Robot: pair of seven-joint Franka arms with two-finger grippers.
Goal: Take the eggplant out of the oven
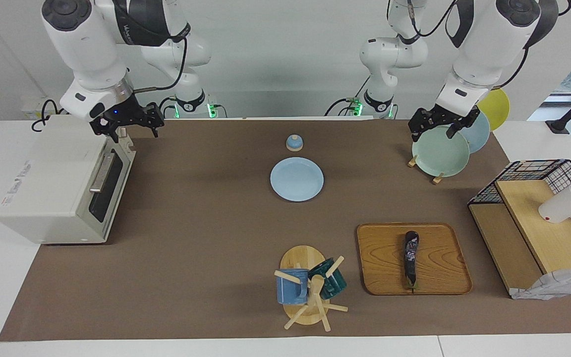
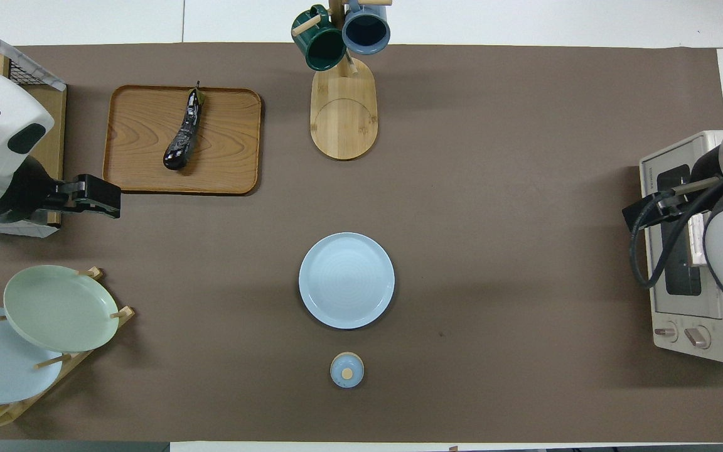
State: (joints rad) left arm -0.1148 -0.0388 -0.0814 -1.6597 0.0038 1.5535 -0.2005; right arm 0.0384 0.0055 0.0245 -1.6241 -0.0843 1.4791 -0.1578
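You've got the eggplant lying flat on the wooden tray, which sits near the table edge farthest from the robots, toward the left arm's end; stem end points at that edge. The oven is at the right arm's end of the table with its door shut. Right gripper hangs by the oven's door side, about midway along it, holding nothing; you can't tell from here how its jaws stand. Left gripper is up between the tray and the green plate in the plate rack near the corner by the left arm's base, empty, jaw state also unreadable. Mid-table you have a light blue plate and a small blue lid nearer the robots. The mug tree stands beside the tray near the same edge, and the wire shelf is at the left arm's end.
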